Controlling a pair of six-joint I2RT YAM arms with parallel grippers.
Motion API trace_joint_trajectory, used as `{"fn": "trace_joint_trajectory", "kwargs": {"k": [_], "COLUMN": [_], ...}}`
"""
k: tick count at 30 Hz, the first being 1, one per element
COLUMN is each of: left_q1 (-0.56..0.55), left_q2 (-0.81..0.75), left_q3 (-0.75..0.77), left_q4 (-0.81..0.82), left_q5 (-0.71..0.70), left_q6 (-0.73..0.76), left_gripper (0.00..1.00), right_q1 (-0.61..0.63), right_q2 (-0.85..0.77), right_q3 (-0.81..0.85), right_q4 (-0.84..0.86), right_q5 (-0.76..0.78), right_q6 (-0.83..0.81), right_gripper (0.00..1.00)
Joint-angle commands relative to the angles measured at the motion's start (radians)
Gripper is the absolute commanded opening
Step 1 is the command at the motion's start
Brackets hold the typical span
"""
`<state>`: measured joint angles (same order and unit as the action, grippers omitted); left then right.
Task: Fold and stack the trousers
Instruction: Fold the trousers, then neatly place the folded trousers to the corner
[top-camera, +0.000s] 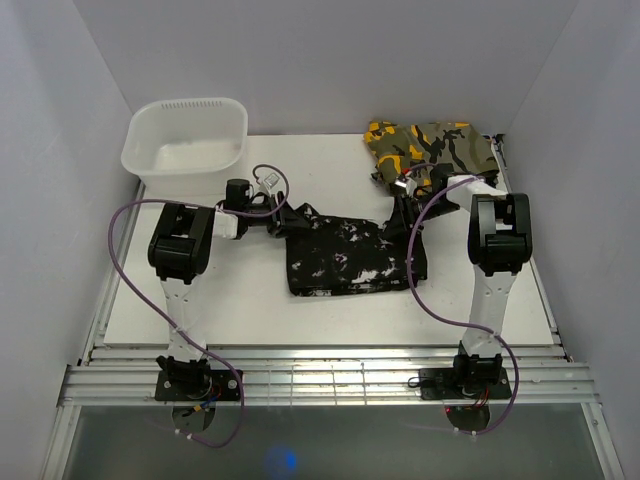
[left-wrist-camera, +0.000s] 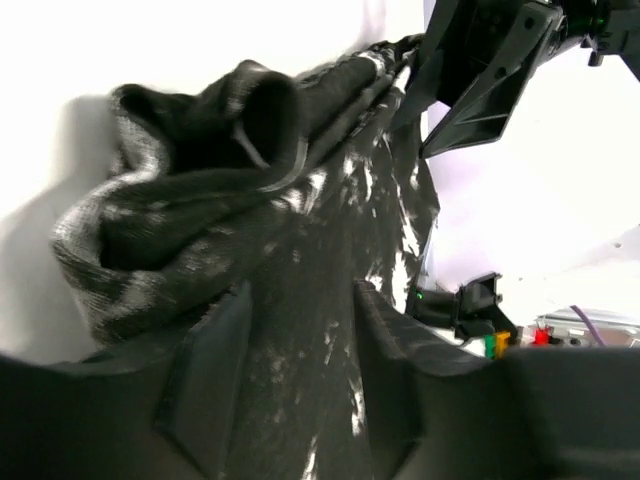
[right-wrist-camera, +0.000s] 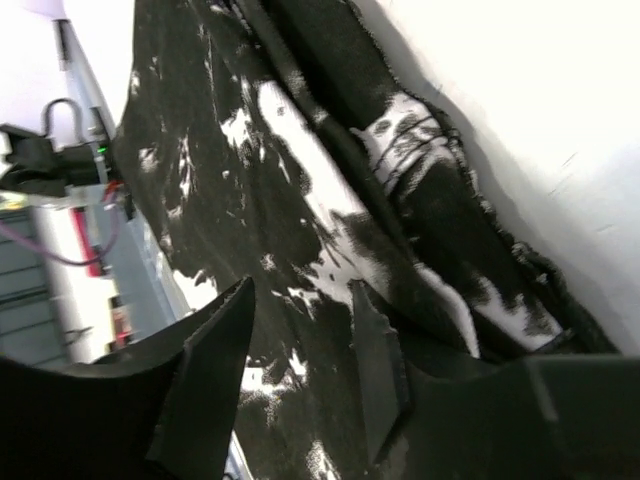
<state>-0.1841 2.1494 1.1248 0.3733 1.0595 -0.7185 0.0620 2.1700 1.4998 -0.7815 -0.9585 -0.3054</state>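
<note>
Trousers (top-camera: 345, 255) long axis left-right, parallel near edge.

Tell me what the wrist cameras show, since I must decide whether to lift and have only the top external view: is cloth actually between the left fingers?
Observer: Yes. In the left wrist view the trousers run between the left fingers and fill the gap.
Operator: And the right side?
Observer: The same. Black cloth with white splotches lies between the right fingers.
Operator: Is the cloth flat near the left grasp?
Observer: No. Just beyond the left fingers it is bunched into thick rolled folds.
</note>
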Motion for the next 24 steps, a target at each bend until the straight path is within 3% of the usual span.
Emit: {"fn": "trace_joint_trajectory", "kwargs": {"k": [1,2,6,9,12,14,19,24], "left_q1": [0.012,0.012,0.014,0.031,0.044,0.043,0.044,0.041], "left_q2": [-0.061,-0.092,-0.273,-0.425,-0.551,-0.612,-0.668,-0.617], "left_q3": [0.059,0.069,0.092,0.035,-0.055,-0.108,-0.187,-0.23], "left_q4": [-0.033,-0.065,-0.396,-0.511,-0.559,-0.586,-0.585,-0.534], "left_q5": [-0.049,-0.037,-0.058,-0.127,-0.197,-0.228,-0.242,-0.245], "left_q6": [0.068,0.141,0.379,0.429,0.415,0.404,0.381,0.346], "left_gripper": [0.59,0.61,0.69,0.74,0.77,0.79,0.82,0.82], "right_q1": [-0.007,-0.008,-0.046,-0.129,-0.221,-0.258,-0.312,-0.277], "right_q2": [-0.022,-0.054,-0.27,-0.404,-0.467,-0.469,-0.354,-0.343], "right_q3": [0.079,0.073,-0.064,-0.191,-0.294,-0.353,-0.469,-0.605], "right_q4": [0.062,0.023,-0.013,-0.013,-0.012,-0.019,-0.055,0.206], "right_q5": [0.161,0.158,0.156,0.194,0.243,0.256,0.138,0.162], "right_q6": [-0.023,-0.023,-0.012,0.015,0.048,0.075,0.109,0.268], "right_gripper": [0.52,0.55,0.91,0.98,0.99,0.94,0.9,0.9]}}
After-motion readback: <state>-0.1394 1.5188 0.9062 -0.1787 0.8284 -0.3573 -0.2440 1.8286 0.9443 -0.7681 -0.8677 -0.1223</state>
